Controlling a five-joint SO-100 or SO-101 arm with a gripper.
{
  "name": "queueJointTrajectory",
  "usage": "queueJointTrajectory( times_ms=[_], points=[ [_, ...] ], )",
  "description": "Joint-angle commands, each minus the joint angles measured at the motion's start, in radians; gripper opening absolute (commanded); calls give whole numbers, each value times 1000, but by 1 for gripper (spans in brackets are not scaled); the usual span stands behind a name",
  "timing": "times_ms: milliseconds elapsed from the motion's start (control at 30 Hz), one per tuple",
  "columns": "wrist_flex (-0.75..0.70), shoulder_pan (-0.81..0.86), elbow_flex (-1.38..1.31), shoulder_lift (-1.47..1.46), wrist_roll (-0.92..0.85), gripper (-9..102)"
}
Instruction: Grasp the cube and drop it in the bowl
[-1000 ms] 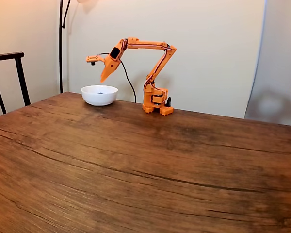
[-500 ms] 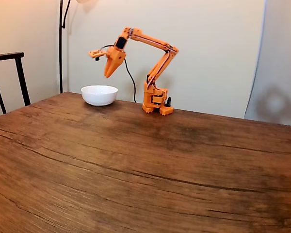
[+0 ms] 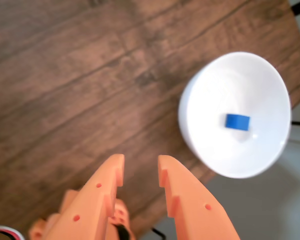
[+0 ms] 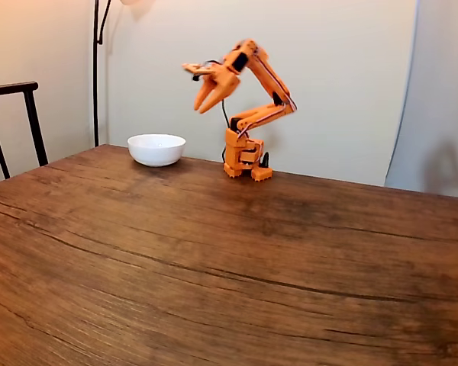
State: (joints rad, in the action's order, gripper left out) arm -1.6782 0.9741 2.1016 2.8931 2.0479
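Cube (image 3: pixel 238 122): lies in the bowl (image 3: pixel 205 90), near the counter's (image 4: pixel 229 259) far edge.
Pincer (image 3: pixel 140 167): parted, empty, raised.
Risk: little; a stray swing could knock the bowl.

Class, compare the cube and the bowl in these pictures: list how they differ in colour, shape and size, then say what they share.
Colour: the cube is bright blue; the bowl is plain white.
Shape: the cube has flat faces and straight edges; the bowl is round and hollow.
Size: the cube is tiny, taking up a small patch of the bowl's floor; the bowl is far wider.
Shared: both are plain and unpatterned, and neither is touched by the open pincer.
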Motion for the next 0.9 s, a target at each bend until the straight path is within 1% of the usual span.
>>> queueJointTrajectory(
  times_ms=[0,167,267,300,433,533,700,867],
  points=[
    [-20,-78,34,91,-63,8],
    [-3,-245,137,244,-155,7],
    [-2,-334,189,324,-196,-1],
    [-2,-362,199,347,-212,-1],
    [-2,-451,230,428,-225,-1],
    [17,-512,236,430,-225,-1],
    [140,-629,308,430,-225,-1],
    [311,-764,448,430,-225,-1]
  ],
)
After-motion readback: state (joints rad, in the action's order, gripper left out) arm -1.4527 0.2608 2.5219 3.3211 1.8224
